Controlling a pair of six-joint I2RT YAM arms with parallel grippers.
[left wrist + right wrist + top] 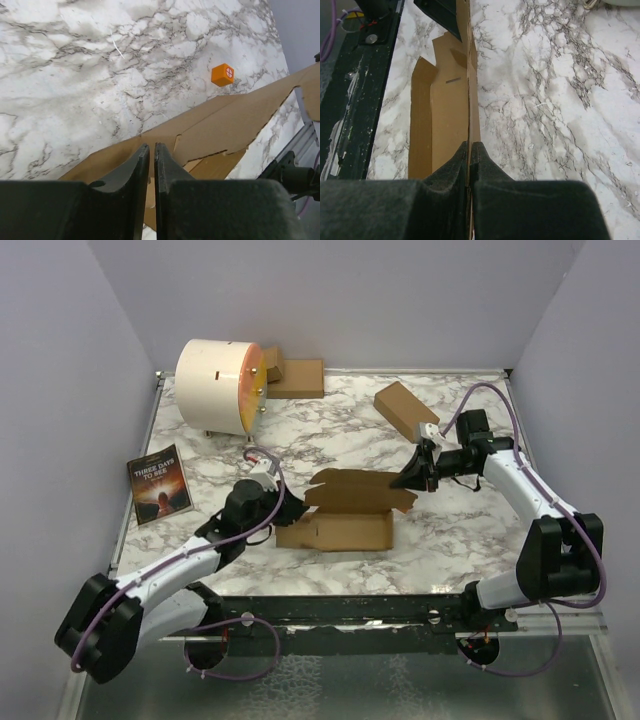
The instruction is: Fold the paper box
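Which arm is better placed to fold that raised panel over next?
Right, likely. The right gripper is shut on the raised panel edge of the paper box, so it can swing it over. The left gripper sits at the box's left end, its grip unclear.

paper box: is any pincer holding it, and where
The right pincer pinches the paper box by its raised flap's right edge. Left pincer is at the left end; grip unclear.

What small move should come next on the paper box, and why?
Probably swing the right fingers toward the near side, tipping the raised panel of the paper box over its crease. They pinch that panel's right end, it stands half up, and the left fingers sit at its left end, only a slit apart.
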